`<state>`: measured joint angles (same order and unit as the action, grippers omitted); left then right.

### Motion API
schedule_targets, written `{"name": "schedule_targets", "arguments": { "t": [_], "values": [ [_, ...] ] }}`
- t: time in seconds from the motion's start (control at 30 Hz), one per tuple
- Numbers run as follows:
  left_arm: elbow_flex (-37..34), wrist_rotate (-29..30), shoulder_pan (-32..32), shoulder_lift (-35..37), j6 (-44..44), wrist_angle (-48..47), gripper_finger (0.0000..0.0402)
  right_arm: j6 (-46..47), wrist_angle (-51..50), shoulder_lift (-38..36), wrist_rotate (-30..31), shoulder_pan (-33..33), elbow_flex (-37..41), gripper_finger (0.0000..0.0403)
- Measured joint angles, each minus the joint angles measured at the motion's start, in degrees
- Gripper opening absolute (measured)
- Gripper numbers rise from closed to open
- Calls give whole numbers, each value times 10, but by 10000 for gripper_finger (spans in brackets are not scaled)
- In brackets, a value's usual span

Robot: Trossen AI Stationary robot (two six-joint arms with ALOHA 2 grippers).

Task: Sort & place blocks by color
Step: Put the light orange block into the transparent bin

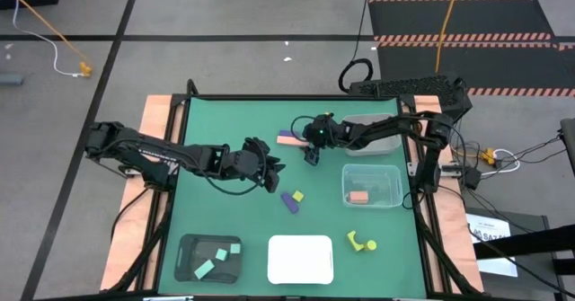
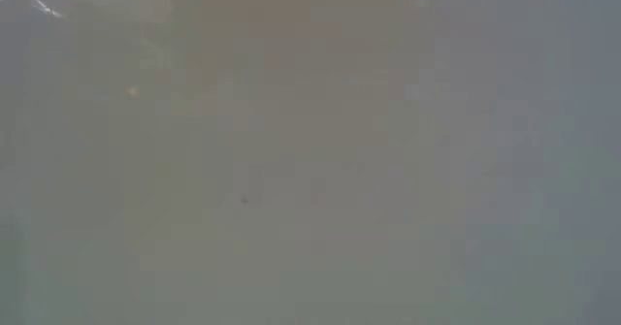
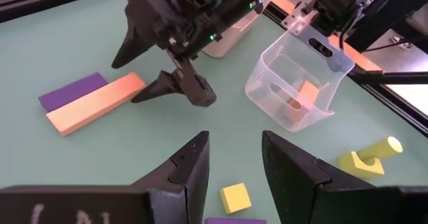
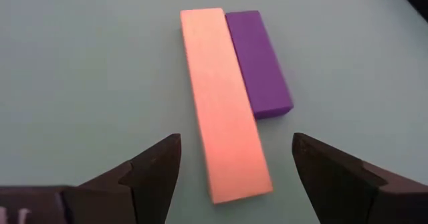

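A salmon-orange bar [image 4: 224,103] lies flat on the green table beside a purple bar [image 4: 257,63], their long sides touching. My right gripper [image 4: 234,170] is open just over the salmon bar's near end, one finger on each side, touching neither bar; it also shows in the high view [image 1: 312,154]. My left gripper [image 3: 234,164] is open and empty above a yellow cube [image 3: 235,198] and a purple block [image 1: 289,202] at mid-table. The low view is covered by a blank grey surface.
A clear tray [image 1: 400,189] on the right holds an orange block [image 1: 359,196]; a second clear tray [image 1: 386,121] stands behind it. At the near edge are a black tray [image 1: 189,247] with mint green blocks, a white tray [image 1: 301,258] and yellow pieces [image 1: 362,242].
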<state>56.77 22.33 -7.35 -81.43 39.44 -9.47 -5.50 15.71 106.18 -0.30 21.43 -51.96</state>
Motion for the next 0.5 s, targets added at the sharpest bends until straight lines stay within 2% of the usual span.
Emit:
{"name": "schedule_targets", "arguments": {
  "t": [0.5],
  "values": [
    [0, 2, 4, 0, 7, -2, 136, 6, 11, 49, -28, -1, -2, 205]
  ]
}}
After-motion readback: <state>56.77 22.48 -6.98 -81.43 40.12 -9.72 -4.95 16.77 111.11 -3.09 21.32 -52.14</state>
